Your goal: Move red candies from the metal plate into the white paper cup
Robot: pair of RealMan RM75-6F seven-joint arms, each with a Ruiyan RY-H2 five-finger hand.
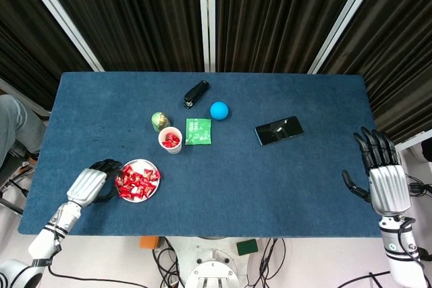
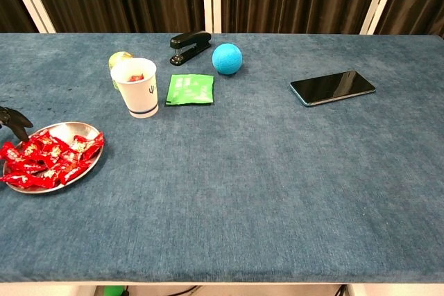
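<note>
A metal plate [image 1: 150, 190] [image 2: 78, 129] heaped with red candies [image 1: 136, 181] [image 2: 43, 157] sits near the table's front left. Behind it stands the white paper cup [image 1: 170, 140] [image 2: 136, 88], with a few red candies inside. My left hand [image 1: 92, 183] lies just left of the plate, its dark fingers [image 2: 14, 118] curled at the plate's left rim; whether they touch a candy is unclear. My right hand [image 1: 381, 175] hovers at the table's right front corner, fingers spread, holding nothing.
Behind the cup are a green-gold egg [image 1: 160, 121], a black stapler [image 1: 196, 94], a blue ball [image 1: 219, 110] and a green packet [image 1: 198, 131]. A black phone [image 1: 279, 130] lies right of centre.
</note>
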